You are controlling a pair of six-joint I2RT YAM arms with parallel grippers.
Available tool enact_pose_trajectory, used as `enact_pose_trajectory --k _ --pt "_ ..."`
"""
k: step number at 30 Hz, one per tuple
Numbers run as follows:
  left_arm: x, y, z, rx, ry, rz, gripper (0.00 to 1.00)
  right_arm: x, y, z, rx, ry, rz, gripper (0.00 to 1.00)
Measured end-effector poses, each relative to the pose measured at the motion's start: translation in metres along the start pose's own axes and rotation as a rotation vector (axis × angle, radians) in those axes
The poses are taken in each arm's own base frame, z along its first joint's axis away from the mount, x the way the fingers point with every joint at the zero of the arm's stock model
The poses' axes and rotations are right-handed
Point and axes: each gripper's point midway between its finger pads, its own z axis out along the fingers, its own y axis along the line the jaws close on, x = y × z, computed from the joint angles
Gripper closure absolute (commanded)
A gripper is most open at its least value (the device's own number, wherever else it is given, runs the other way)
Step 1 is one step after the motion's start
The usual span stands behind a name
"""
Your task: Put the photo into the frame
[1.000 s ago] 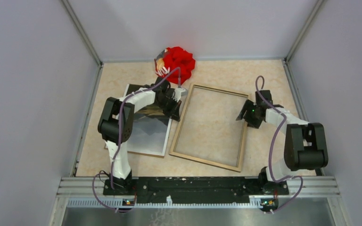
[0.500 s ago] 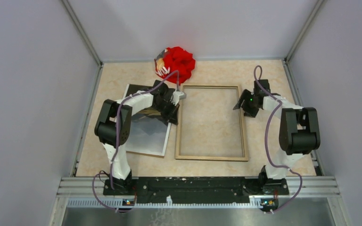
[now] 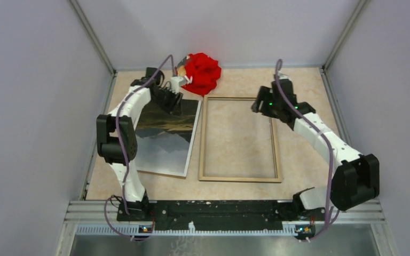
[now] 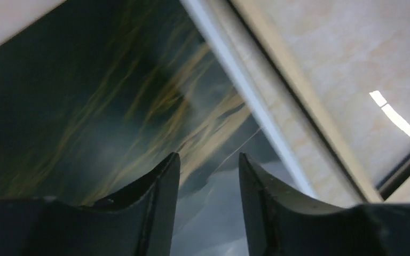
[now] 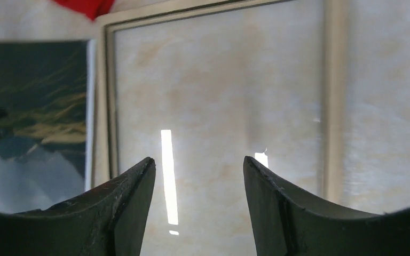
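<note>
Photo (image 3: 166,136) flat near desk (image 3: 245,81) left edge, frame (image 3: 202,140) just beside it at centre, red cloth bundle (image 3: 203,72) at far edge, left fingers (image 4: 157,213) spread over photo, right fingers (image 5: 131,213) spread over frame, nothing pinched.

Red cloth (image 3: 203,72) bunched up at the far edge of the counter (image 3: 304,85), close against the back wall (image 3: 219,32), about midway across. The counter is pale beige and marbled. Plain grey walls close it in on three sides, with metal posts (image 3: 92,36) running up the far corners. Along the near edge runs a silver rail (image 3: 85,209). On the right wrist view, just a scrap of that red shows at the top edge.
</note>
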Motion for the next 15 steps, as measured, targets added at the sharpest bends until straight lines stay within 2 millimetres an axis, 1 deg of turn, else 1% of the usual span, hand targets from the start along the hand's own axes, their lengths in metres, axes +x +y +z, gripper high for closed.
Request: enact_pose_trajectory --k 1,3,4,5,7,9,11,12,14,15 --pt "0.002 0.014 -0.010 -0.038 -0.006 -0.017 0.42 0.004 0.030 -0.006 -0.051 -0.005 -0.059 0.39" --pt "0.015 0.047 -0.038 -0.130 -0.009 -0.081 0.40 0.020 0.074 -0.013 -0.130 0.015 -0.139 0.40" --pt "0.020 0.058 -0.048 -0.161 -0.010 -0.101 0.41 0.034 0.097 -0.016 -0.169 0.032 -0.181 0.39" --pt "0.029 0.075 -0.064 -0.205 -0.015 -0.133 0.41 0.047 0.116 -0.017 -0.202 0.053 -0.212 0.39" --pt "0.047 0.102 -0.091 -0.279 -0.019 -0.190 0.42 0.077 0.150 -0.015 -0.257 0.109 -0.264 0.38" --pt "0.071 0.131 -0.119 -0.360 -0.017 -0.251 0.44 0.111 0.182 -0.006 -0.295 0.172 -0.305 0.39" --pt "0.096 0.151 -0.141 -0.427 -0.006 -0.305 0.45 0.144 0.211 0.010 -0.314 0.227 -0.331 0.39" --pt "0.111 0.159 -0.149 -0.456 0.007 -0.332 0.45 0.161 0.223 0.018 -0.318 0.252 -0.339 0.38" --pt "0.135 0.166 -0.158 -0.497 0.036 -0.365 0.46 0.193 0.244 0.035 -0.321 0.295 -0.350 0.39" --pt "0.144 0.166 -0.160 -0.508 0.049 -0.374 0.46 0.205 0.249 0.041 -0.317 0.311 -0.352 0.39"
